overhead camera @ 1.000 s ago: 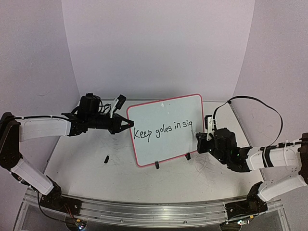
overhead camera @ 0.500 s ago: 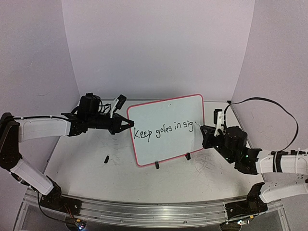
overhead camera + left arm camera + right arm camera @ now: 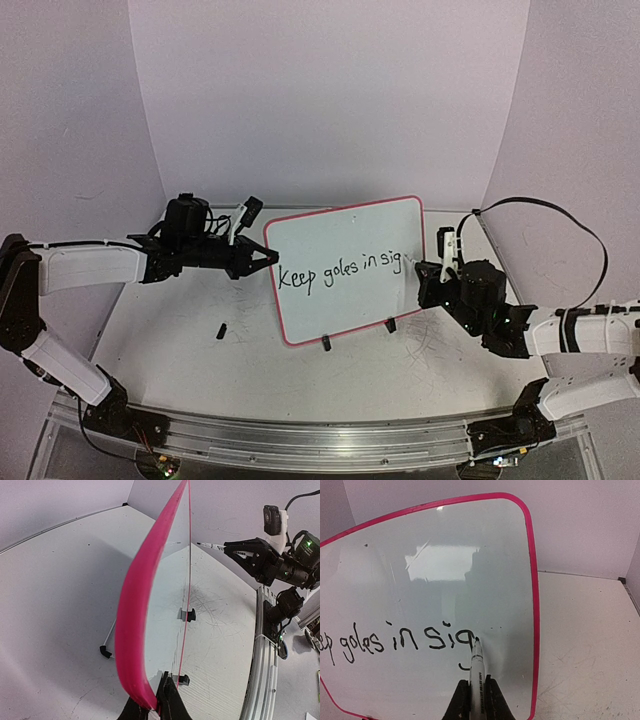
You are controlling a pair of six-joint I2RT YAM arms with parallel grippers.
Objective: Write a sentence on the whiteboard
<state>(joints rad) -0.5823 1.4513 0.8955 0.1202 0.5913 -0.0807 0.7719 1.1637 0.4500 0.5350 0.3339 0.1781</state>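
On the whiteboard (image 3: 340,235), upright on its clip feet (image 3: 325,343), the sentence (image 3: 338,268) reads "Keep goles in sig"; "ht." is not yet written. The right gripper (image 3: 476,700) pinches a marker (image 3: 478,662), its tip at the board just right of the "g". The left gripper (image 3: 268,257) clamps the board's left edge. A small black piece (image 3: 219,329) lies left of the board, obstructing nothing.

A pale lilac back wall (image 3: 330,100) stands far, flanked by a left panel (image 3: 70,120) and a right panel (image 3: 585,110). Between them lies the scratched grey-white bench (image 3: 180,350), a metal rail (image 3: 300,440) along its near edge. Light is soft, even.
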